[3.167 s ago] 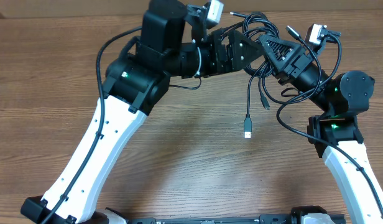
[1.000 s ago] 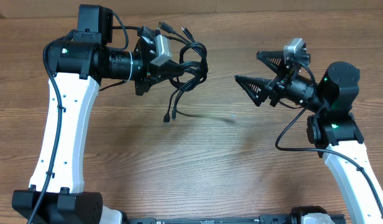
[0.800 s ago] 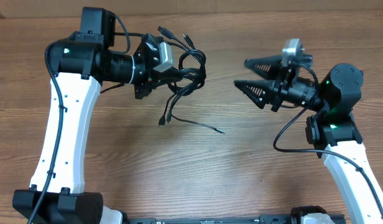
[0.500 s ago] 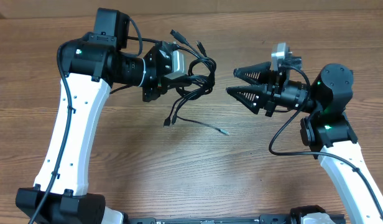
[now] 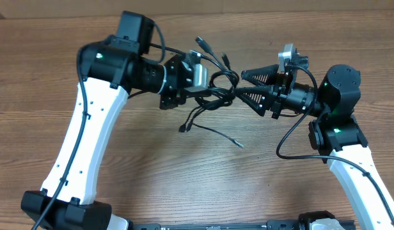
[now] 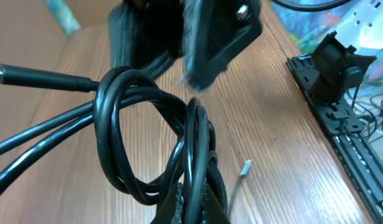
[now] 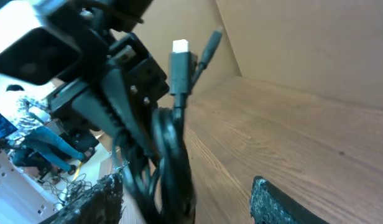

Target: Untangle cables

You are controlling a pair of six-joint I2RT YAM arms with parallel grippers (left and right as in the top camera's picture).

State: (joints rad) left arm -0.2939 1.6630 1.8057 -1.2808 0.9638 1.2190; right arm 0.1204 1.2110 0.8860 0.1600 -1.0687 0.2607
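table (image 5: 184,185): wood grain, brown, matt, fine streaks. cables (image 6: 193,143): black jacket, smooth and glossy, highlights along the loops. loose plug (image 5: 239,145) at 5 o'clock of the bundle: bare bright metal. upper plug (image 7: 180,45), 12 o'clock in the right wrist view: pale metal tip on black moulded plastic. right gripper (image 5: 240,84) fingers (image 7: 278,208): black plastic, rough grainy face. arm shells (image 5: 88,153): white plastic, smooth, slight sheen. joint housings (image 5: 123,61): black, matt.

The cables (image 6: 196,149) are recorded as thin, black, looped and knotted into one tangled bundle, held raised above the desk (image 5: 184,191). Two black plug ends (image 5: 201,43) are pointed upward; a silver-tipped end (image 5: 239,144) is hung lowest.
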